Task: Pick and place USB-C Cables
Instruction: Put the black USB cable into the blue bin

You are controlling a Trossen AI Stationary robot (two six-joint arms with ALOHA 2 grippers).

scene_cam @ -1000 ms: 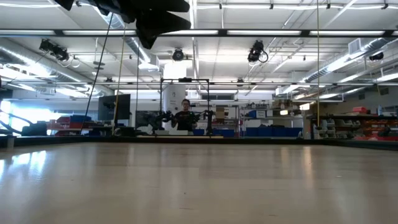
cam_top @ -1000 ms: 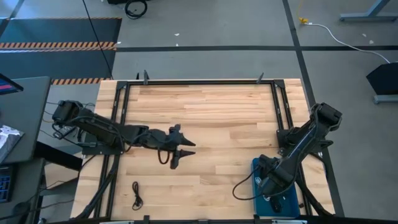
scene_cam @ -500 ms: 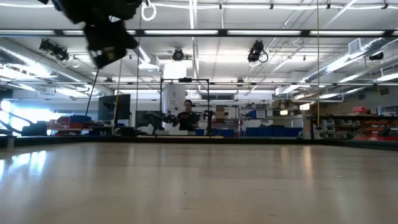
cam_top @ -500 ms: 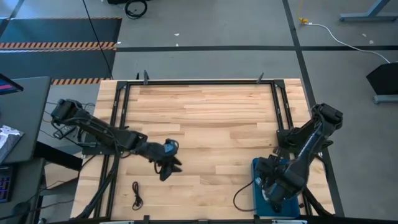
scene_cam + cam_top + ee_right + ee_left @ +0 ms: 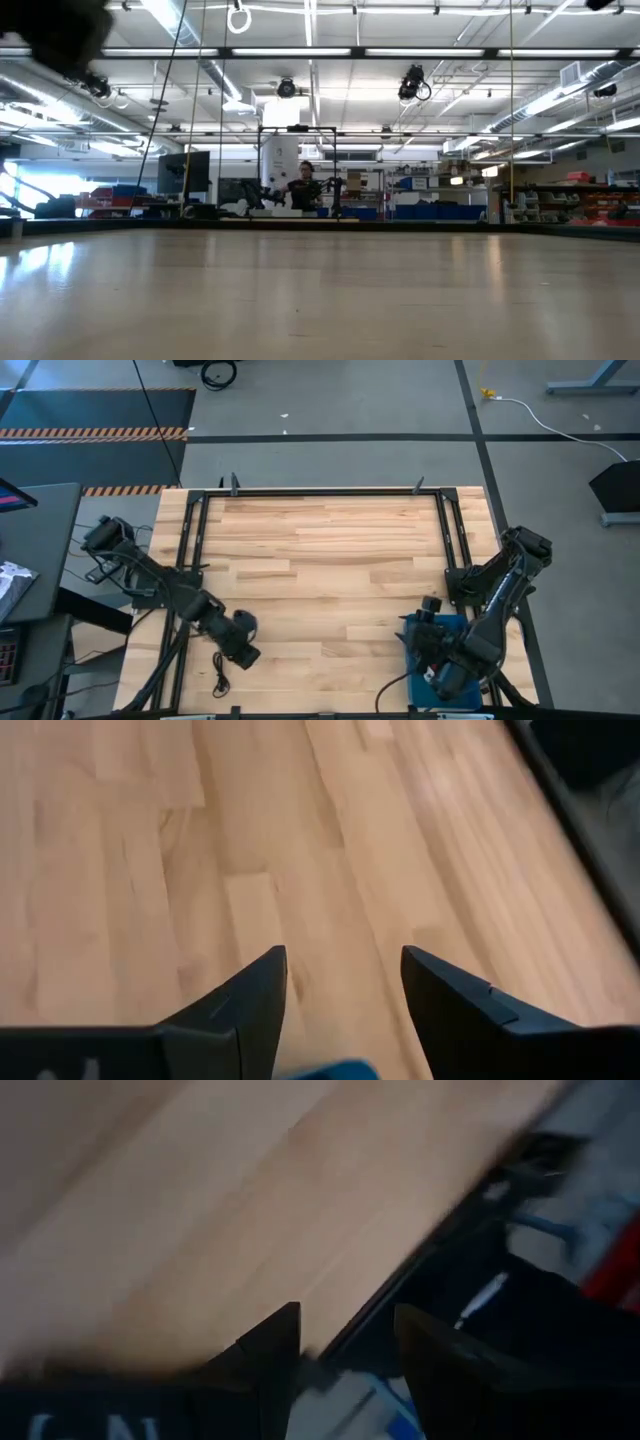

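The one black USB-C cable [image 5: 219, 673] left out lies on the wooden surface [image 5: 330, 550] near its front left corner, just beside my left tool [image 5: 243, 655], whose fingers stand apart and empty. I judge it light and limp, so I would pinch across the bunched loop. My right tool [image 5: 432, 660] hangs with fingers apart, empty, over the blue tray [image 5: 412, 628]
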